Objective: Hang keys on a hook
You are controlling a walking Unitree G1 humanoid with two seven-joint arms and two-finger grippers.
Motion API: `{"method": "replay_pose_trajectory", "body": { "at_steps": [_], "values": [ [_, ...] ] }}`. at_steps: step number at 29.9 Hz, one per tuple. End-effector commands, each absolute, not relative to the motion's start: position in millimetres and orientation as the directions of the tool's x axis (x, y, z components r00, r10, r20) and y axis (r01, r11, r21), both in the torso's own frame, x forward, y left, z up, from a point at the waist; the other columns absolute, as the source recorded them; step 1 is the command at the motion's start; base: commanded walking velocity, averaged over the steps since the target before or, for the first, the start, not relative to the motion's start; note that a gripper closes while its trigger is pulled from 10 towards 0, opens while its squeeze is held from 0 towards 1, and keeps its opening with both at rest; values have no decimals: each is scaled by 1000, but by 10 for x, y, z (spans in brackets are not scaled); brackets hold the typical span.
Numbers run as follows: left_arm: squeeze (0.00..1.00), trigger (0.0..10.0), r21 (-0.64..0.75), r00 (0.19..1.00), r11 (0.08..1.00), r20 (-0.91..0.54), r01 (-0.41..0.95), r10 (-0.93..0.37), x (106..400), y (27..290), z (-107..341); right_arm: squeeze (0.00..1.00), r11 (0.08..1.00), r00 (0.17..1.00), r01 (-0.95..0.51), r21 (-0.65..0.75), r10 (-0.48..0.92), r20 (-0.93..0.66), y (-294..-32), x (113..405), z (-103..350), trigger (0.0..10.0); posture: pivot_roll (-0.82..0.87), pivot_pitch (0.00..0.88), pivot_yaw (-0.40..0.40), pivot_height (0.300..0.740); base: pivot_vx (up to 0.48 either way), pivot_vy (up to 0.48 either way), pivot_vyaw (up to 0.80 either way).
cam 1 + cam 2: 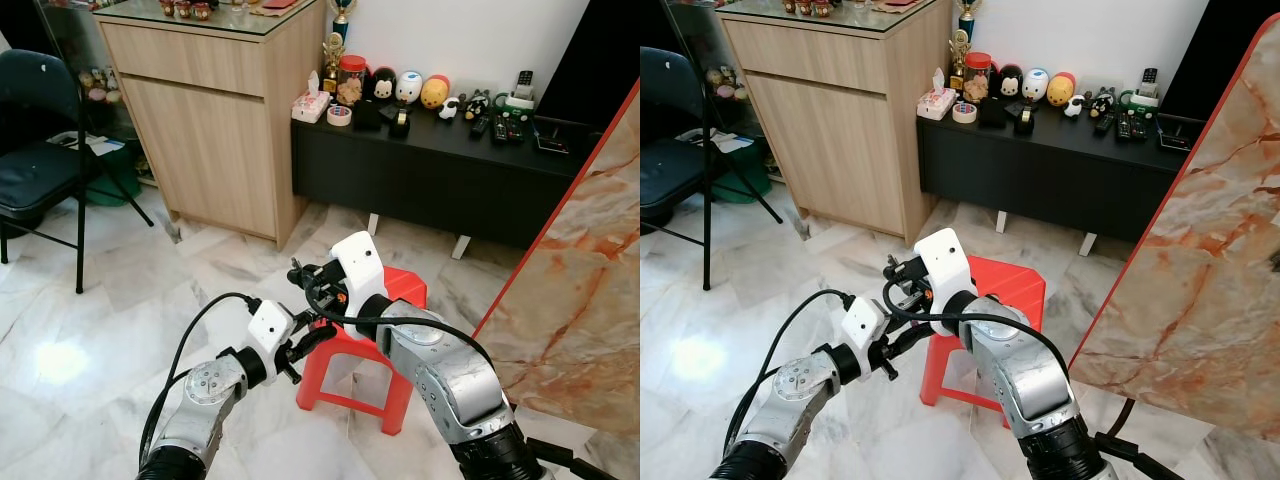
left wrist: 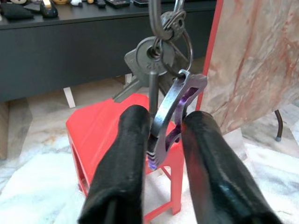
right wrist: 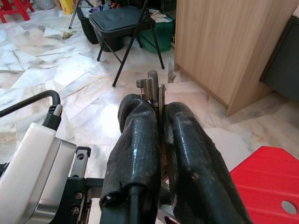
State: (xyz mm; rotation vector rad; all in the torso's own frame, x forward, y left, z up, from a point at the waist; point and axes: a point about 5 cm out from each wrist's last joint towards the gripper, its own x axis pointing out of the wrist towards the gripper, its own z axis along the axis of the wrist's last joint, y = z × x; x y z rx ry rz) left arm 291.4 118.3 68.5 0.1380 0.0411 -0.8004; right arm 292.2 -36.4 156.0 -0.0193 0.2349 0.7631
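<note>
Both grippers meet above the red stool (image 1: 400, 290).
Left gripper (image 2: 161, 140) fingers clamp the keys (image 2: 161, 60); right gripper (image 3: 159, 126) fingers pinch the metal hook.

Top of the keys (image 2: 161, 60) past the frame edge; lower part behind the fingers (image 2: 126, 154).

stool (image 1: 385, 290) before sideboard (image 1: 440, 170), cabinet (image 1: 210, 130) left

The keys (image 2: 154, 60) were dull grey metal, the stool (image 1: 395, 290) glossy red plastic, the floor (image 1: 100, 300) polished marble, the cabinet (image 1: 215, 120) matt wood.
</note>
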Motion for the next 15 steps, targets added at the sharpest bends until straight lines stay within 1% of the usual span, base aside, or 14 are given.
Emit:
{"method": "replay_pose_trajectory", "body": {
  "at_steps": [1,15],
  "values": [
    [0,0,101,698,691,-86,716,-711,2929,1192,686,0,724,704,-687,59,684,-191,-362,2930,1628,10000,16,48,-90,740,0,0,0],
    [0,0,83,691,686,-90,723,-718,2921,1180,669,0,731,711,-680,55,676,-193,-357,2946,1617,10000,18,50,-89,740,0,0,0]
  ]
}}
